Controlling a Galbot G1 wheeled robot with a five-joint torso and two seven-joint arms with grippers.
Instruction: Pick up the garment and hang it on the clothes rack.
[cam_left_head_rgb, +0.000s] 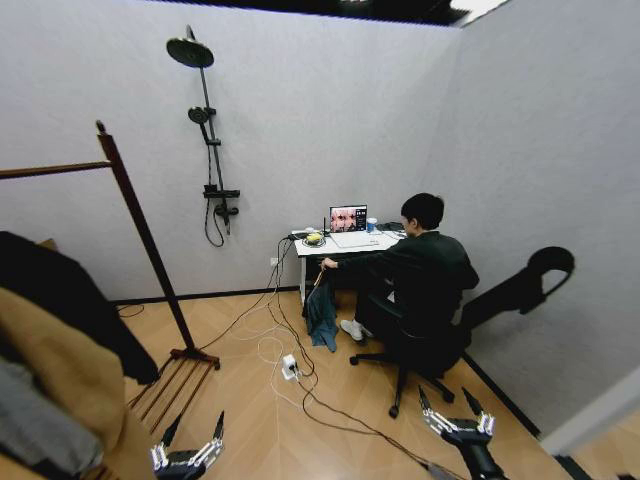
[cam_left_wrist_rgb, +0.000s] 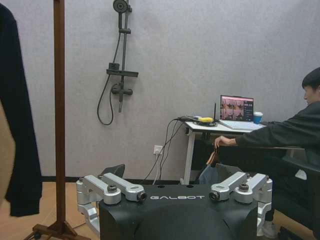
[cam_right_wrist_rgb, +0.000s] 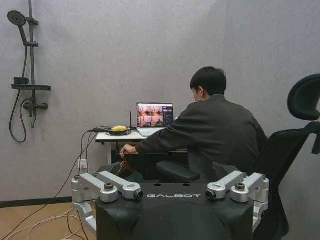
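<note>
Apparently the hanging was not yet done: the clothes rack (cam_left_head_rgb: 150, 250) stood at the robot's left, and the black garment (cam_left_head_rgb: 70, 295) draped at its top-bar side above a tan coat (cam_left_head_rgb: 60, 385), with no gripper touching it. Open wood floor (cam_left_head_rgb: 250, 400) lay between rack and the seated person's chair (cam_left_head_rgb: 345, 243), crossed by cables. Both grippers, left (cam_left_head_rgb: 186, 455) and right (cam_left_head_rgb: 458, 425), hung low with fingers apart, empty.

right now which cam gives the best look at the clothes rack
The head view: it shows the clothes rack with a knobbed post, part of the top bar and the slatted base. The left wrist view has one upright post and its foot, beside the black garment. The right wrist view faces the desk instead.
</note>
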